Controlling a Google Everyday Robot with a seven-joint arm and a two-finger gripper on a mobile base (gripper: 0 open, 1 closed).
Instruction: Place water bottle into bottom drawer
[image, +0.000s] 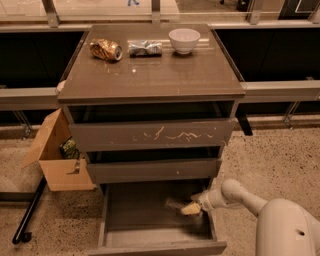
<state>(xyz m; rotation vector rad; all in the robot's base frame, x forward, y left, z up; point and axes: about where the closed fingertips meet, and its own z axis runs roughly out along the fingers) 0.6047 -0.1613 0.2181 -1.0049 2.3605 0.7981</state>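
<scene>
The bottom drawer (150, 235) is pulled out, a grey-brown tray with low walls and a plain front panel. My gripper (192, 208) reaches in from the right on its white arm and sits low over the right side of the tray. A faint see-through shape (173, 202) lies on the tray just left of the gripper. It looks like the water bottle, but its cap and label do not show.
On the cabinet top stand a gold-brown can (106, 49), a silver foil packet (145, 48) and a white bowl (184, 40). The scratched top drawer front (150, 135) and the middle drawer front (152, 170) stick out slightly. An open cardboard box (57, 157) stands at the left.
</scene>
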